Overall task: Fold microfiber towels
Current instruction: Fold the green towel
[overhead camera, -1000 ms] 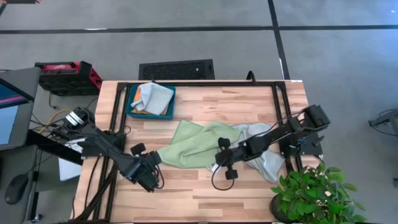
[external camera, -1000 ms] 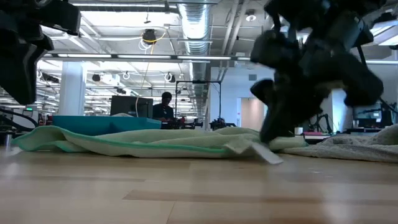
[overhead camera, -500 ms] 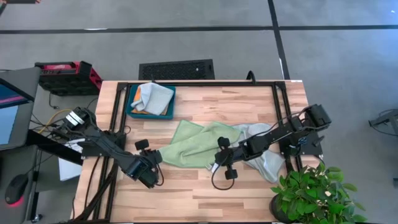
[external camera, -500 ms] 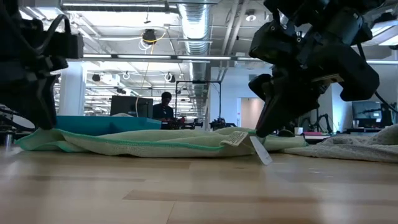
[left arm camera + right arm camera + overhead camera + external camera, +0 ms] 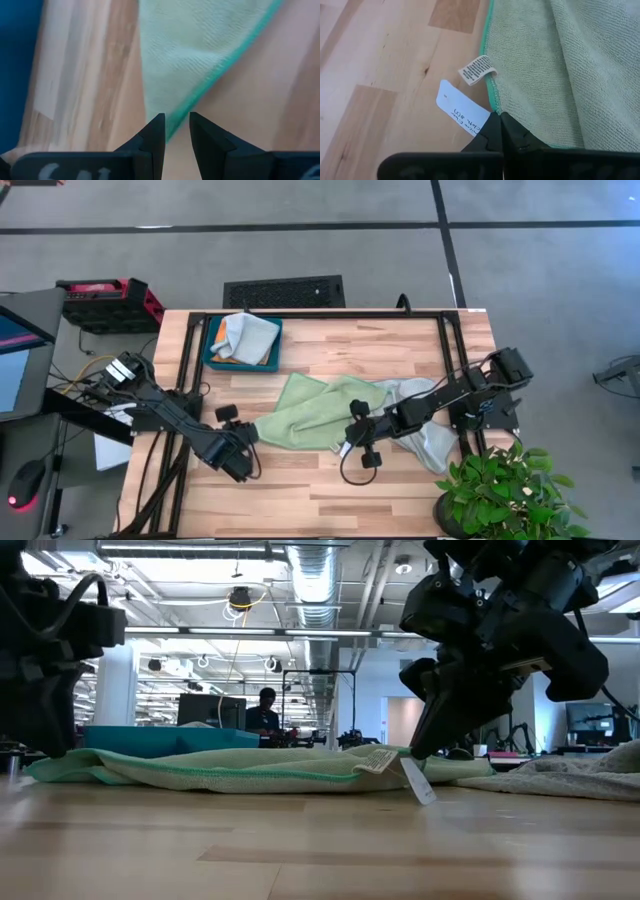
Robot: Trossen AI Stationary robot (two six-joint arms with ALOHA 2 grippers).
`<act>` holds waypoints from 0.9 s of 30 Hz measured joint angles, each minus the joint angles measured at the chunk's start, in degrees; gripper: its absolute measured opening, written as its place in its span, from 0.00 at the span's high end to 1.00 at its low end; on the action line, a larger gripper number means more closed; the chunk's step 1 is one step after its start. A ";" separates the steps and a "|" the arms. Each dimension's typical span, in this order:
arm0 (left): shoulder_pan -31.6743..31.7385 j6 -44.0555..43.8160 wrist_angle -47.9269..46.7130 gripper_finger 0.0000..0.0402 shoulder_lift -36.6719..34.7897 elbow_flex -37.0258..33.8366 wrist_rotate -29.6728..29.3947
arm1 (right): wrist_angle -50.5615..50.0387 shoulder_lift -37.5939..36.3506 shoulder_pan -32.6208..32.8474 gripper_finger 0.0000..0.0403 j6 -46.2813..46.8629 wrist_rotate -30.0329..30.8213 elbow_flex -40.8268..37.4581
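The light green towel lies crumpled on the table's middle, partly over a pale grey towel to its right. My right gripper is shut on the green towel's near edge beside its white tags. My left gripper stands low at the green towel's left corner, its fingers a narrow gap apart with the corner tip between them; whether they touch it I cannot tell. Another grey towel lies in the teal tray on an orange cloth. My right gripper pinches the green towel's hemmed near edge between its two shut fingers, just beside the white tags. The fingers slant down from the table's right. The held edge is raised a little off the table, a tag hangs below it, and the rest lies on the wood.
The teal tray stands at the table's far left. A potted plant stands at the near right corner. Bare wood lies along the near edge. A person shows far off in the room behind.
My left gripper has moved a little toward the far edge and up to the green towel's left corner. My right gripper has lifted the towel's near edge slightly, so the tag that lay on the table now hangs.
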 joint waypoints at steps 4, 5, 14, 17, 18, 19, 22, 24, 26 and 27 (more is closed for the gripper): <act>0.00 3.44 -0.13 0.80 0.00 0.70 1.52 | 0.14 -0.02 0.02 0.99 0.01 0.00 0.02; 0.00 4.09 -0.26 0.80 0.01 0.70 1.51 | 0.15 -0.02 0.02 0.99 0.01 0.00 0.04; 0.07 3.92 -1.92 0.80 0.00 0.29 -1.34 | 0.15 -0.04 0.02 0.99 0.02 0.00 0.04; 0.07 2.89 -1.28 0.80 0.00 -1.49 -1.06 | 0.13 -0.04 0.02 0.99 0.02 0.00 0.07; 0.07 2.38 -0.40 0.80 0.00 -2.14 -0.88 | 0.15 -0.04 0.02 0.99 0.03 0.00 0.07; 0.06 1.83 -0.08 0.80 0.01 -2.63 -0.93 | 0.13 -0.04 0.02 0.99 0.04 0.00 0.07; 0.07 -0.17 -0.34 0.80 0.02 -3.25 -1.95 | 0.13 -0.04 0.02 0.99 0.04 0.00 0.07; 0.07 -0.24 0.04 0.80 0.01 -3.23 -2.43 | 0.13 -0.04 0.02 0.99 0.04 0.00 0.07; 0.07 0.37 -0.05 0.80 0.00 -3.23 -2.04 | 0.13 -0.04 0.02 0.99 0.04 0.00 0.07; 0.07 0.77 -0.01 0.80 0.00 -3.23 -1.13 | 0.13 -0.04 0.02 0.99 0.04 0.00 0.09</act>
